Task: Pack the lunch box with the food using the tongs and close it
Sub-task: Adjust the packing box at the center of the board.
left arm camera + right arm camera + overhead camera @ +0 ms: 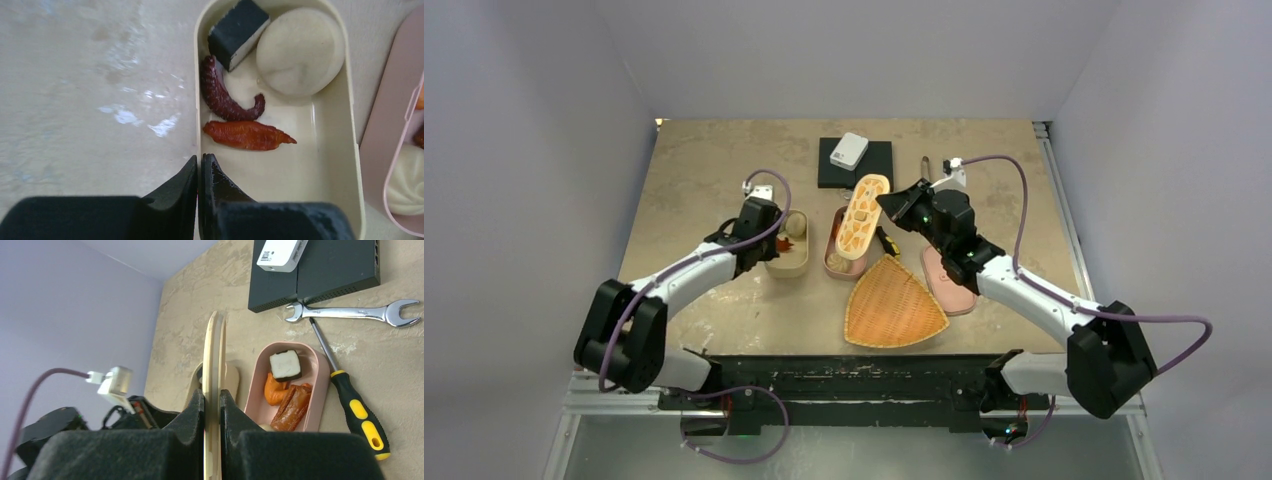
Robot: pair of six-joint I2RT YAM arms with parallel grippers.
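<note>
Left end effector (200, 162) is closed on the rim of the cream lunch box (320, 165), one finger inside the wall and one outside. In that box we see a round beige bun (300, 50) at the far end. A black-and-white piece (237, 32) lies just beside it, then a dark red tentacle (225, 95), and an orange-red piece (247, 135) lies nearest the fingers.

Our right end effector (212, 400) pinches a patterned lid (214, 355), which stands edge-on between its fingers. From above, the lid hangs tilted over the pink lunch box (320, 375). The pink lunch box sits on the counter (694, 170) just right of the cream one. It holds another black-and-white block (285, 364), an orange bit (274, 390) and a brown sausage (292, 407).

A yellow-and-black screwdriver (355, 405) lies just beside the pink box, and a silver wrench (350, 313) lies beyond it. The wrench is near a dark flat case (325, 270) that carries a white device (280, 252). Nearer the arms, a woven fan-shaped tray (894, 303) lies flat, with a pink lid (949, 285) beside it under the right arm
</note>
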